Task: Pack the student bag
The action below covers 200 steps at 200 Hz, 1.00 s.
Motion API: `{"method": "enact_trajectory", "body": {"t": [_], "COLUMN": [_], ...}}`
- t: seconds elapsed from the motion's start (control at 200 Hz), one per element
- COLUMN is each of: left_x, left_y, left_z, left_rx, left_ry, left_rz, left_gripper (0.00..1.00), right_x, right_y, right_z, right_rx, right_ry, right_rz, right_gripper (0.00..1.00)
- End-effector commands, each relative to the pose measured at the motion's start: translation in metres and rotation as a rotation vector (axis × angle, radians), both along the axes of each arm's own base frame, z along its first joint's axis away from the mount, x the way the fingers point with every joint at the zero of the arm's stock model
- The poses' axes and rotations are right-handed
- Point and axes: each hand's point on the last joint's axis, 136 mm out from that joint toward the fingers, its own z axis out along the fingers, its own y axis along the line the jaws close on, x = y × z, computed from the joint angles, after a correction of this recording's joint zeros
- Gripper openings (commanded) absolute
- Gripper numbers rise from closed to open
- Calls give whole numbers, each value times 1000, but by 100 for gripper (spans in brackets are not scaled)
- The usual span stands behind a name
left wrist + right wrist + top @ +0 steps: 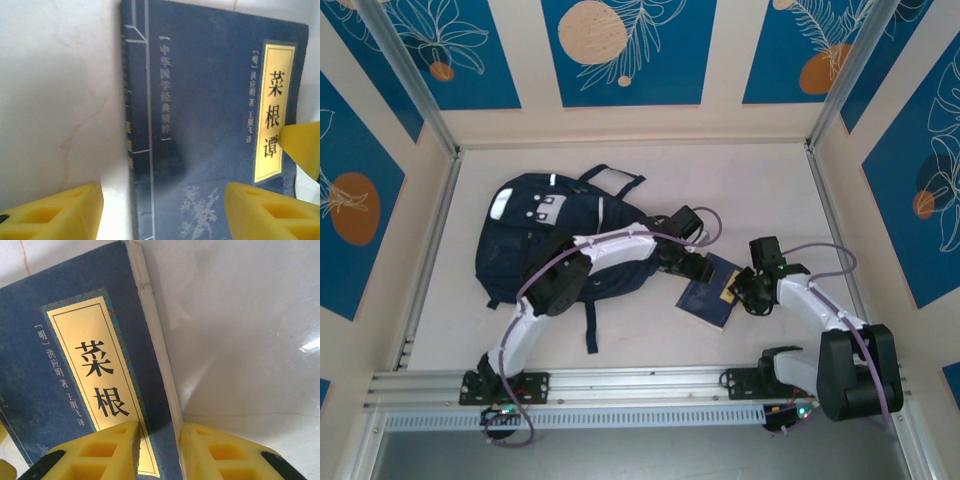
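Observation:
The student bag (550,240), dark navy with a light patch, lies flat at the left centre of the table. A dark blue book (708,292) with a yellow title label lies just right of it. My left gripper (162,200) hovers open over the book (210,125), one yellow finger (65,210) past the spine over bare table, the other above the cover. My right gripper (159,432) is closing on the book (65,370) at its page edge, with one pad on the cover and the other against the pages. In the top view my left gripper (692,262) and my right gripper (740,290) flank the book.
White marble-look table (760,190) is ringed by patterned walls with metal corner posts (830,110). An aluminium rail (640,385) carries the arm bases at the near edge. A bag strap (590,330) trails toward the rail.

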Motion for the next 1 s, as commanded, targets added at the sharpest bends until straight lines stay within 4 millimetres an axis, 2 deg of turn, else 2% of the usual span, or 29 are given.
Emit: {"method": "enact_trajectory", "body": {"t": [0.0,0.18,0.295,0.375,0.54,0.63,0.8,0.995], "left_x": [-19,-28,-33,-34,-35,-38,-42,-43], "left_y": [-17,-25,-30,-33,-40,-43,-46,-46], "left_z": [-4,-4,3,16,50,66,79,96], "left_rx": [-58,-100,-134,-176,-308,-364,-425,-503], "left_ry": [76,148,176,190,217,235,282,322], "left_rz": [-67,-95,-106,-110,-102,-103,-100,-101], "left_gripper": [64,62,62,61,46,43,41,34], "right_x": [-1,0,2,2,2,2,1,1], "right_y": [4,5,7,8,9,9,9,10], "right_z": [-6,-10,-9,-9,-8,-8,-7,-7], "right_rx": [15,10,15,17,22,22,25,34], "right_ry": [19,32,23,20,18,18,16,16], "right_rz": [20,27,30,32,36,36,36,37], "right_gripper": [29,28,27,25,24,24,24,24]}}
